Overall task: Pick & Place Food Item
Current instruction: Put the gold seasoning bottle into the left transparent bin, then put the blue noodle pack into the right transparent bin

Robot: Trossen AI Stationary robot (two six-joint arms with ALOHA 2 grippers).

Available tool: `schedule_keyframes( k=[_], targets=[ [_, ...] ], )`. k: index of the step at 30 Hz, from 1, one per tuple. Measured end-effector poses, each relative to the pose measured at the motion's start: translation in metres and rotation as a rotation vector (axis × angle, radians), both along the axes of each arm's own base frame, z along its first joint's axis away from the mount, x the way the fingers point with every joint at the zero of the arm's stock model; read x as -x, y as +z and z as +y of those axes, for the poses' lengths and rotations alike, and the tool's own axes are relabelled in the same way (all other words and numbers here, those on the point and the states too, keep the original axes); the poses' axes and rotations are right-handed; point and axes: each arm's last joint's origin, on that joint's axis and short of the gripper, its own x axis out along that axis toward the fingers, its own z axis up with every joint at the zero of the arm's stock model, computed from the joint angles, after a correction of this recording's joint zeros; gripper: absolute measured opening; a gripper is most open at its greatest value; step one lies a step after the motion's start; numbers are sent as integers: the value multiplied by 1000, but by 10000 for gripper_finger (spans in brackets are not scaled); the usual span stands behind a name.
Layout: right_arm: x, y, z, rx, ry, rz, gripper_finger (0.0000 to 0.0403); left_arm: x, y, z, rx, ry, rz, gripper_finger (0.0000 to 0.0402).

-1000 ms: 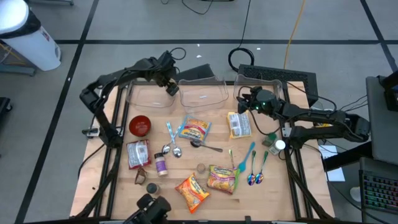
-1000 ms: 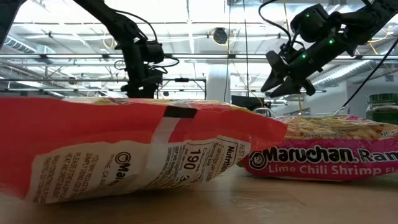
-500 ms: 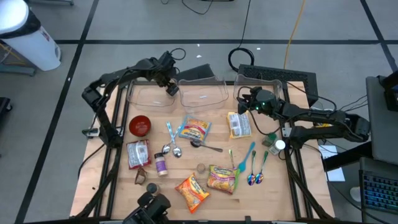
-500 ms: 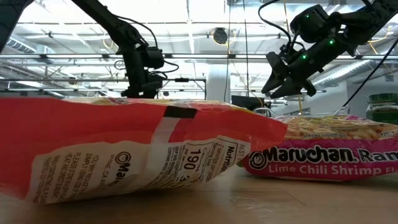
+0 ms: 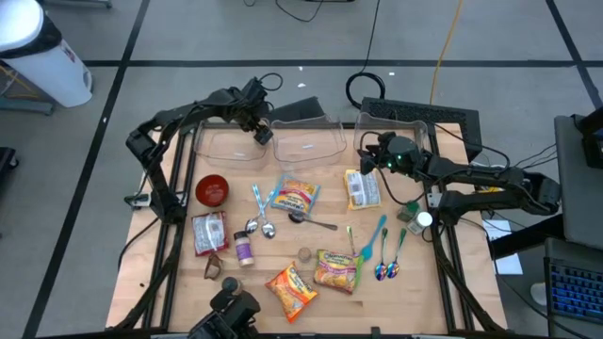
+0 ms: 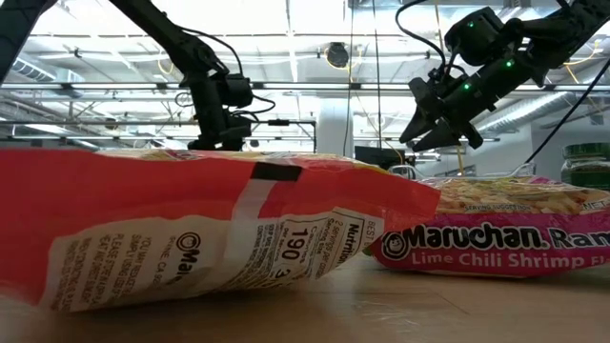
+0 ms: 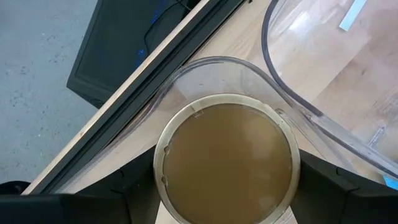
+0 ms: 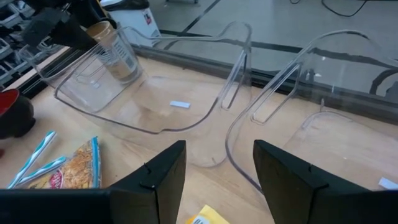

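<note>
The left claw (image 5: 261, 132) grips a labelled jar down in the left bin (image 5: 226, 146) and can release it now; the right claw (image 8: 214, 168) hangs open.

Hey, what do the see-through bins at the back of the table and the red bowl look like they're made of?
The see-through bins look like clear, glossy rigid plastic: the wooden table shows through, and the rims catch highlights. The red bowl looks smooth and slightly shiny, probably plastic or glazed ceramic; the high view cannot settle which.
</note>
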Motion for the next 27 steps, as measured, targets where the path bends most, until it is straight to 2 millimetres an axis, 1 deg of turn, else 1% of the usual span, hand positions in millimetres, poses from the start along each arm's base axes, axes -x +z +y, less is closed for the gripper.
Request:
schedule_keyframes(
  k=[5, 11, 14, 17, 22, 27],
  targets=[
    [0, 0, 0, 1, 0, 1, 183, 0, 0, 0, -2, -2, 3, 277],
    [0, 0, 0, 1, 0, 1, 183, 1, -6, 1, 1, 2, 32, 350],
    [0, 0, 0, 1, 1, 2, 183, 1, -3, 1, -11, 0, 20, 367],
    [0, 0, 0, 1, 1, 2, 183, 1, -2, 0, -7, -1, 19, 372],
    [0, 0, 0, 2, 0, 2, 183, 3, 9, -3, -31, -9, -4, 375],
    [0, 0, 0, 2, 0, 2, 183, 8, 27, -8, -78, -6, -35, 375]
  ],
)
